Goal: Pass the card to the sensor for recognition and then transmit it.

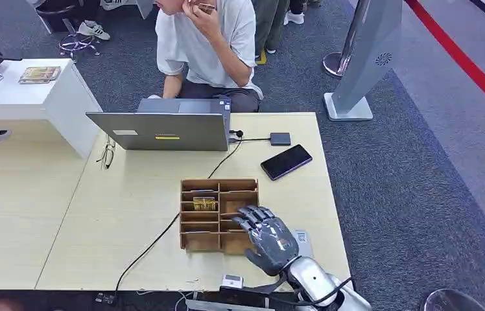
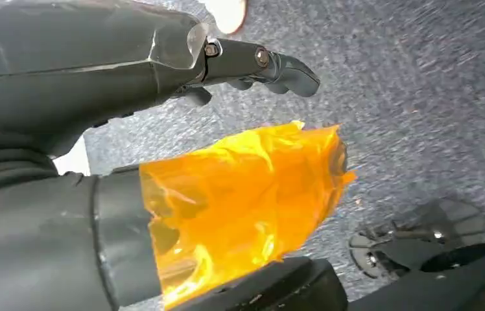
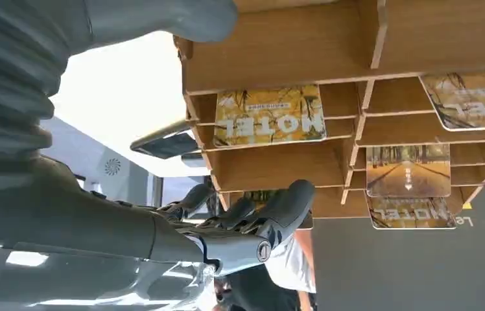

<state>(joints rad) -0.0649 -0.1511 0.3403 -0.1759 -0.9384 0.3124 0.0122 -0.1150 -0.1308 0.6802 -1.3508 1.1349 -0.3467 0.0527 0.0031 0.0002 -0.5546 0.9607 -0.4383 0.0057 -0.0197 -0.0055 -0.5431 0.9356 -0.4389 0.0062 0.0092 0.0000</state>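
Note:
A brown wooden card rack stands on the table in front of me. One patterned card lies in its left column. In the right wrist view several yellow "MOTEL" cards lie in the rack's slots. My right hand hovers over the rack's right column, its fingers stretched toward a slot and holding nothing I can see. A small grey device lies beside that hand. My left hand hangs over the carpet, empty, its thumb wrapped in orange film.
A laptop stands at the table's far side, with a person seated behind it. A black phone and a small dark box lie right of it. A cable crosses the table. A small white unit sits at the near edge.

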